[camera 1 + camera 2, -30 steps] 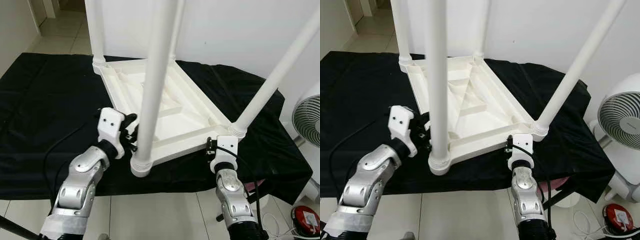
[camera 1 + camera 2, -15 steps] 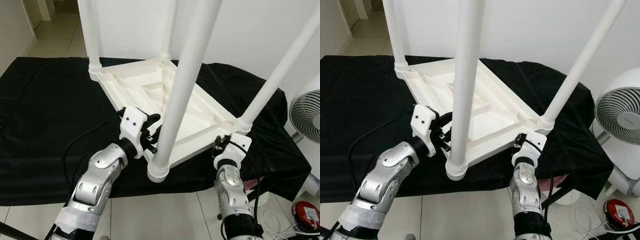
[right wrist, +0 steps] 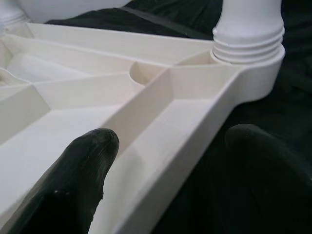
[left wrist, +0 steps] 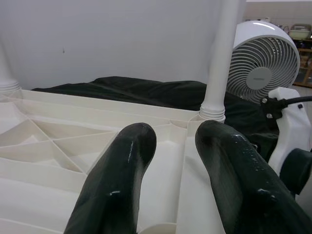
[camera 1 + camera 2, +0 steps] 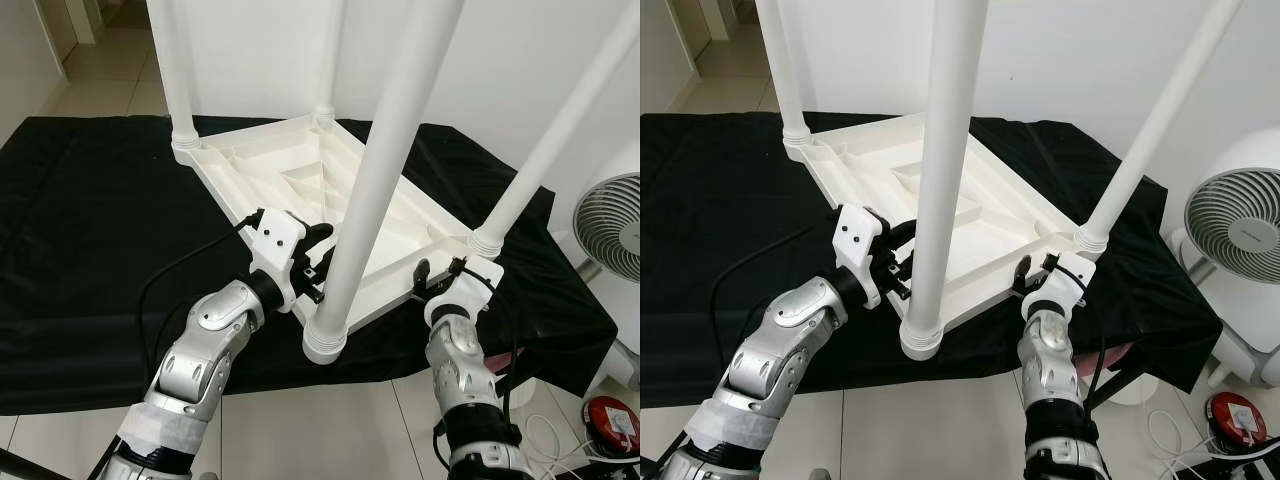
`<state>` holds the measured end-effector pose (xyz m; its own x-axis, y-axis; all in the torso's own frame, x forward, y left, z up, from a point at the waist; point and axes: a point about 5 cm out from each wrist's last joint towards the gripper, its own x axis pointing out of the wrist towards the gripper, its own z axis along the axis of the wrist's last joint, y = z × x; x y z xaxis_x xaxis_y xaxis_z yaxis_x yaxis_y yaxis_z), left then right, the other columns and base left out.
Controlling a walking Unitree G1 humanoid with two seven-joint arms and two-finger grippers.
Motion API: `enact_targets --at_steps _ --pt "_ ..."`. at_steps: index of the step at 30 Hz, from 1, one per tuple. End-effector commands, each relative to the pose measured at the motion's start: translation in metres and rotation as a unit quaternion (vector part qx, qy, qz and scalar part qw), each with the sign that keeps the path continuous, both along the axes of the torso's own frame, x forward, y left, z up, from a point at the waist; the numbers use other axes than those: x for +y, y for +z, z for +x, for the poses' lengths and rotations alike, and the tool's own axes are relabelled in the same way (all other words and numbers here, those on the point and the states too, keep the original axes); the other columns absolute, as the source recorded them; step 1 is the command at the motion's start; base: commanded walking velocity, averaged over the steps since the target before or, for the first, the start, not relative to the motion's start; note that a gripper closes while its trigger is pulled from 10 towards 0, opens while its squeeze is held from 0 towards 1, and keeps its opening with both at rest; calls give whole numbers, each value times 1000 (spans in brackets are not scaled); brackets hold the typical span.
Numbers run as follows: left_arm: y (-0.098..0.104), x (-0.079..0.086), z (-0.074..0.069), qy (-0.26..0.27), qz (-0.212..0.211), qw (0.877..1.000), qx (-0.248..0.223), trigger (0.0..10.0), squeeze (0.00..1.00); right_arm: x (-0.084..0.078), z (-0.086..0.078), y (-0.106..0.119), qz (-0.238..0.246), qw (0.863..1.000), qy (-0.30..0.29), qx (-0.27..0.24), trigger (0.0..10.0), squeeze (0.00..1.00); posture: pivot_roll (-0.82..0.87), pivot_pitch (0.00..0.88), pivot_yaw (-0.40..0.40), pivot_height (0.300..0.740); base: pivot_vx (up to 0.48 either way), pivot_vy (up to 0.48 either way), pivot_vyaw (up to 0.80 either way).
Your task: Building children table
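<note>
A white plastic children's table [image 5: 300, 185] lies upside down on a black cloth [image 5: 90, 230], its legs pointing up. The nearest leg [image 5: 385, 160] rises from the near corner socket [image 5: 325, 345]. My left gripper [image 5: 316, 256] sits just left of that leg, its two black fingers [image 4: 129, 165] open above the table's underside. My right gripper [image 5: 440, 272] is at the near right rim beside the right leg's socket [image 3: 248, 44]. It is open, with one finger [image 3: 90, 151] inside the rim and the other outside.
A white fan [image 5: 610, 225] stands right of the cloth, and a red object [image 5: 612, 420] lies on the tiled floor below it. A white wall rises behind the table. The right leg [image 5: 550, 140] slants towards the upper right.
The whole view has shifted. The near corner and its leg now sit further right and the right gripper leans right; both grippers have stayed at the near rim.
</note>
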<state>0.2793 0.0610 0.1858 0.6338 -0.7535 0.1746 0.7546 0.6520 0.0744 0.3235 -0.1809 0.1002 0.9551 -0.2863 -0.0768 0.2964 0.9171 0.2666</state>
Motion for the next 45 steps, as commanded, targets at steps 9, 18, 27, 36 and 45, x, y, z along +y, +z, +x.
enact_targets --at_steps 9,18,27,36,45 --pt "10 -24 -17 -115 -1 993 -22 10000 0 -1 15 -2 65 997 34 6 10000 0 -37 11 -48 740 0 0 0" --pt "8 -34 -21 -144 4 989 -22 10000 0 -1 19 -6 93 995 40 -2 10000 0 -16 17 -52 740 0 0 0" --pt "12 -42 -26 -182 -1 983 -24 10000 0 -5 17 -7 116 993 13 -18 10000 0 -35 19 -62 740 0 0 0" --pt "11 -44 -34 -223 10 974 -25 10000 0 -19 13 -8 124 991 -29 -41 10000 0 -38 23 -62 740 0 0 0" --pt "12 -45 -33 -228 11 973 -27 10000 0 -23 11 0 136 986 -46 -82 10000 0 -47 29 -59 740 0 0 0"
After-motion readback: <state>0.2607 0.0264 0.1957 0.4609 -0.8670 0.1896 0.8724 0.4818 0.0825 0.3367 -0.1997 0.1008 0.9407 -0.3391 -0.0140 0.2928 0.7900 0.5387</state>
